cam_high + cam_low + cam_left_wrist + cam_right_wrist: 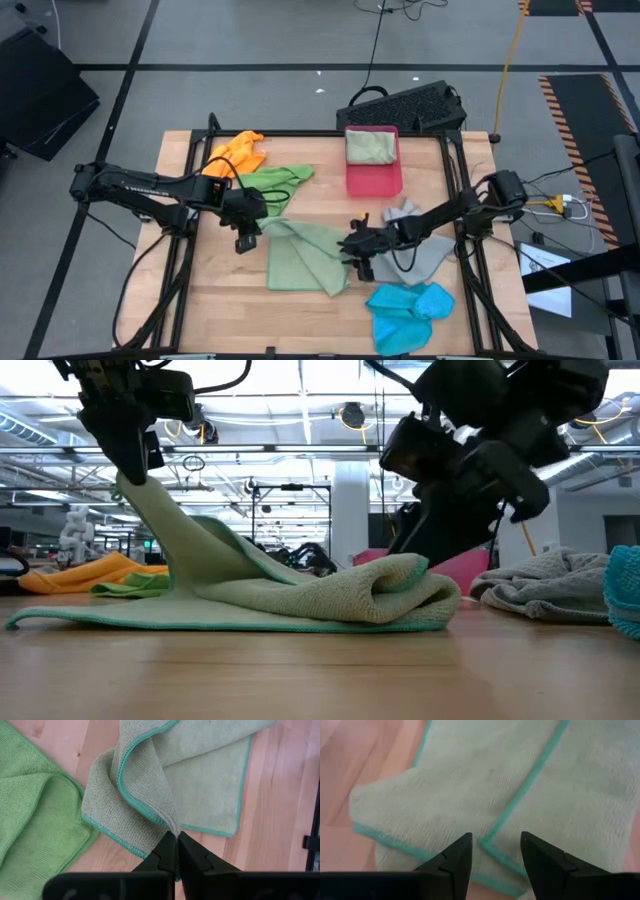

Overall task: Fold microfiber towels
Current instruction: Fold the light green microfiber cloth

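A pale sage green microfiber towel (305, 258) with teal edging lies mid-table. One corner is drawn up to my left gripper (247, 235), which is shut on it. The towel's right end is folded over into a soft roll (400, 585). My right gripper (495, 855) stands open just over that end, with a teal-edged corner (487, 842) between its fingers. Orange (238, 152), bright green (275, 185), grey (420, 245) and blue (408, 312) towels lie around it. My left gripper pinches the sage towel's corner (172, 827) between its two shut fingers, coming from above and slanting down. The corner is lifted and the cloth runs down from it in a slope (170, 540); the rest lies on the table. My right gripper: I cannot tell whether its fingers touch the towel.
A pink-red tray (375, 178) at the far middle holds a folded sage towel (370, 147). A dark keyboard-like object (405, 105) lies beyond the table's far edge. Black frame rails (460, 200) run along the table's left and right sides. Bare wood shows at the near left (215, 315).
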